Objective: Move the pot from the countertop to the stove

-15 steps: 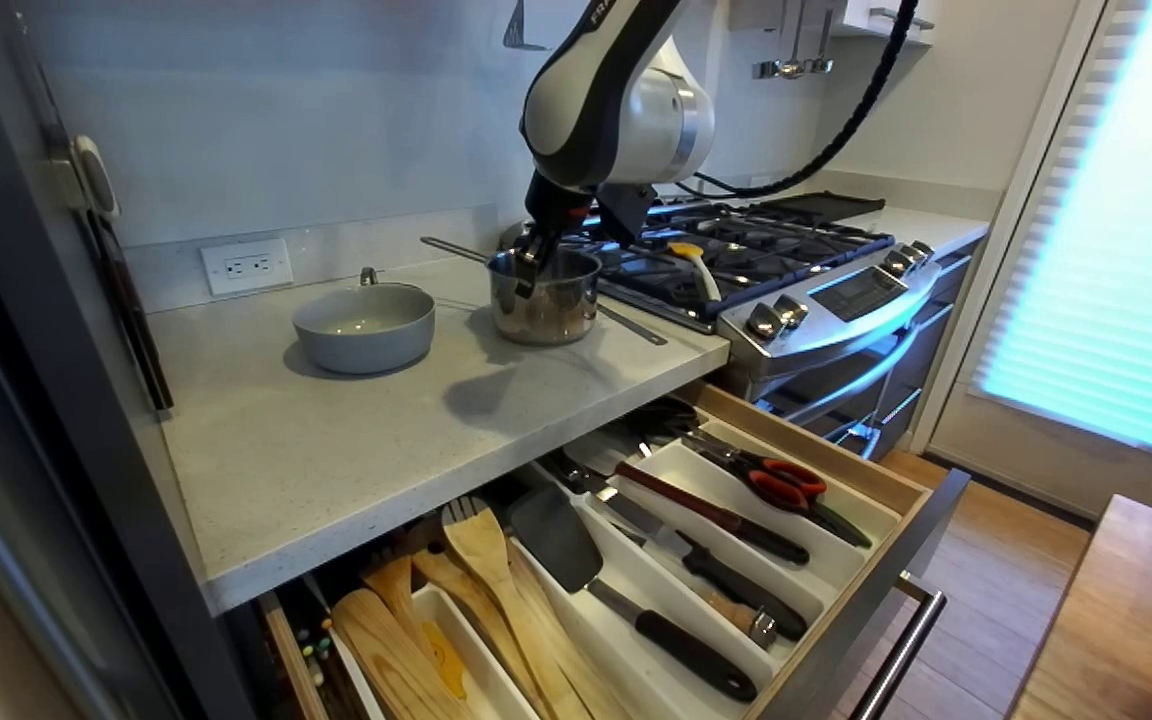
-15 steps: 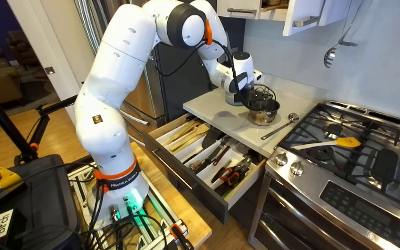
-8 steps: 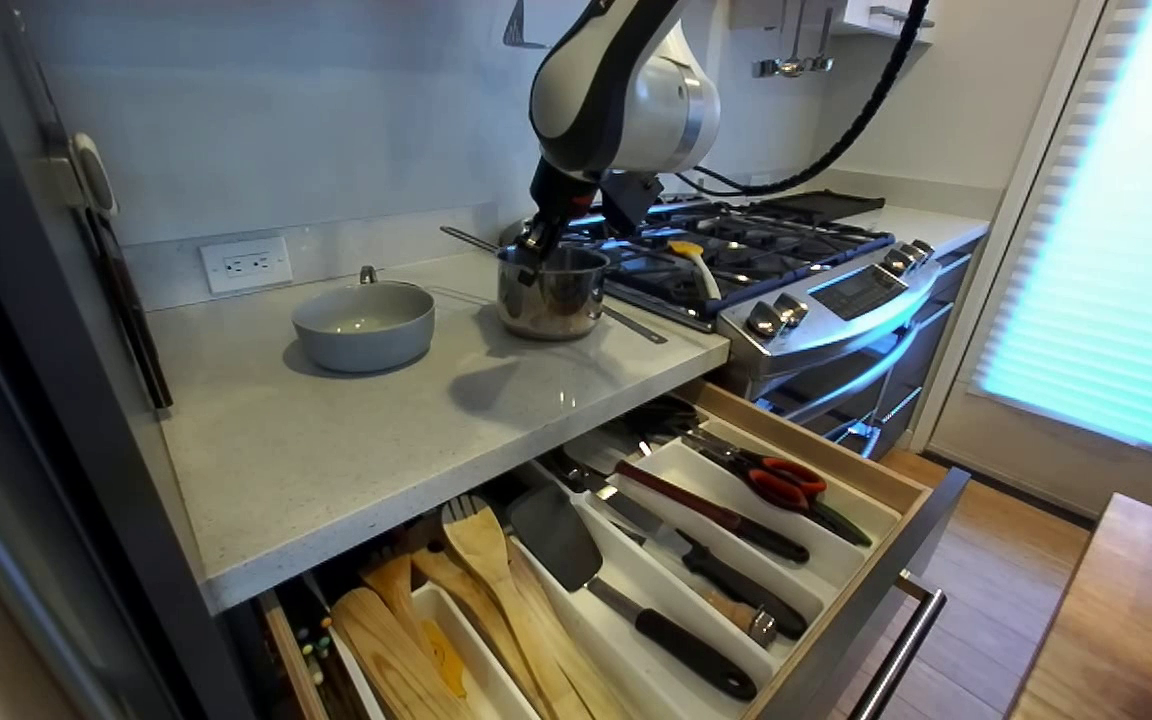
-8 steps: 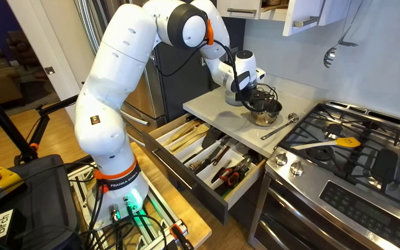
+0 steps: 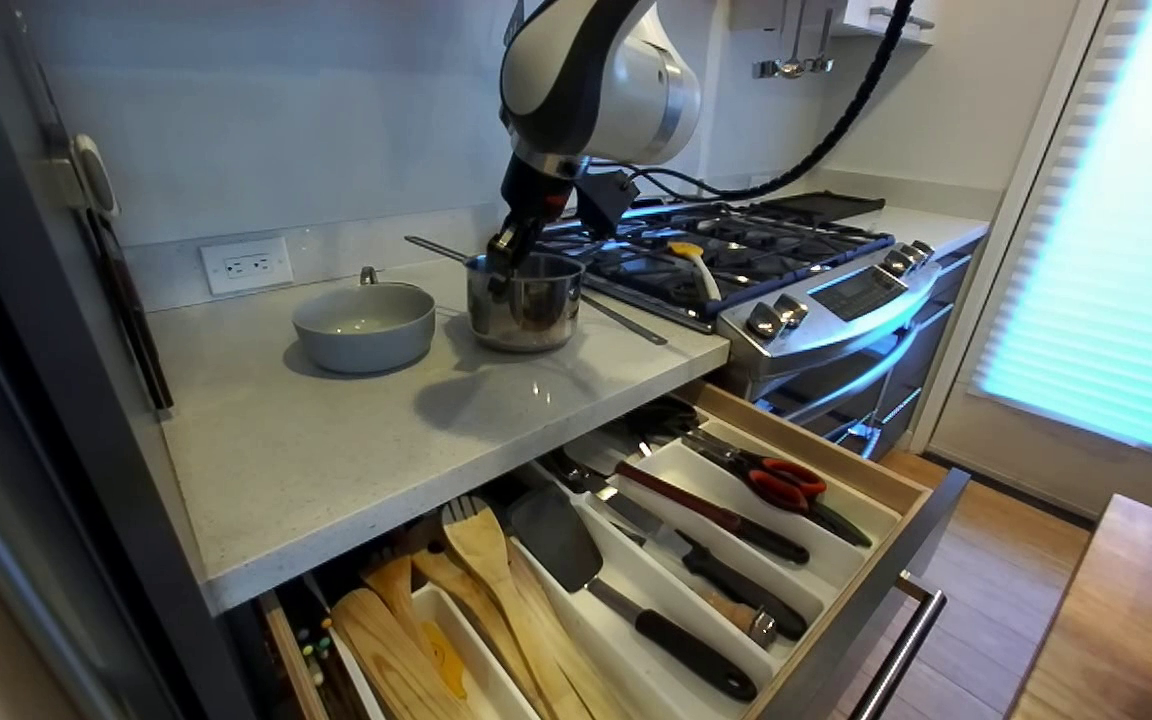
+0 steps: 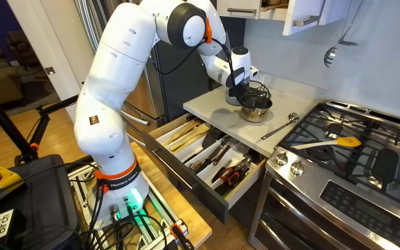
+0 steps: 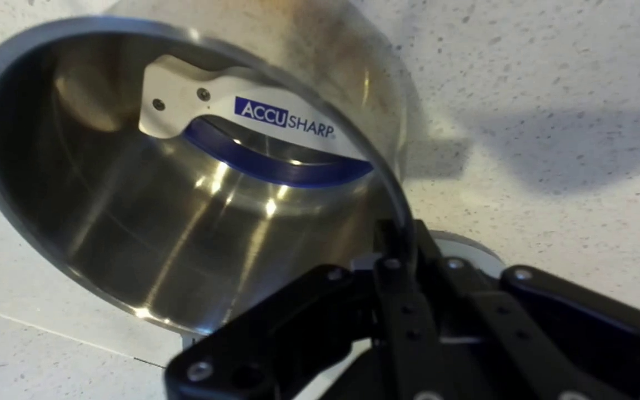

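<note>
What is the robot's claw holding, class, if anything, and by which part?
The claw holds the pot by its rim, not by its long handle.

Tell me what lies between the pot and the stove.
A long-handled metal utensil lies on the countertop between the pot and the stove; it shows whole in an exterior view, apart from both.

A matte grey bowl (image 5: 364, 338) sits near a white wall outlet (image 5: 247, 267). The open drawer (image 6: 207, 198), fitted with a white organizer (image 5: 674, 692), holds a wooden fork (image 5: 486, 550), a black turner (image 5: 561, 545) and red-handled scissors (image 5: 750, 467). A white-and-blue AccuSharp sharpener (image 7: 286, 119) shows in the wrist view. In an exterior view, a smiley-faced yellow spatula (image 6: 346, 141) and long-handled metal spoon (image 6: 292, 118) lie apart; a pasta server (image 6: 330, 57) hangs.
</note>
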Available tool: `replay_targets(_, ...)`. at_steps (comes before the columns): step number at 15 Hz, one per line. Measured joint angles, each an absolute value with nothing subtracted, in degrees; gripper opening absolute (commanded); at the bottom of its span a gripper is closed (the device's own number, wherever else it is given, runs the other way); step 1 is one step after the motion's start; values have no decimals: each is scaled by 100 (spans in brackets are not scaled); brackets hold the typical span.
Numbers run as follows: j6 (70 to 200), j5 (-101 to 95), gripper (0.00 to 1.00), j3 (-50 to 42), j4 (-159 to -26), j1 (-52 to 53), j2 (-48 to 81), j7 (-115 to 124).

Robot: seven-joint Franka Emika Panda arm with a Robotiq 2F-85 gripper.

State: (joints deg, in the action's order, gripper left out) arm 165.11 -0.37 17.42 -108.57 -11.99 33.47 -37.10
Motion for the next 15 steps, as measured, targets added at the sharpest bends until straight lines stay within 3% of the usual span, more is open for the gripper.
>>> replay_targets(7,16285,179,84,1710,-10827,-1222,3280,-3465)
replay_targets(8,16239,189,42,1693,-10822,-1223,3274,-3418)
replay_targets(10,16151,213,47,1656,-10817,-1223,3278,-3367)
replay_targets(15,16074,220,8,1576,-10817,-1224,3352,-3365)
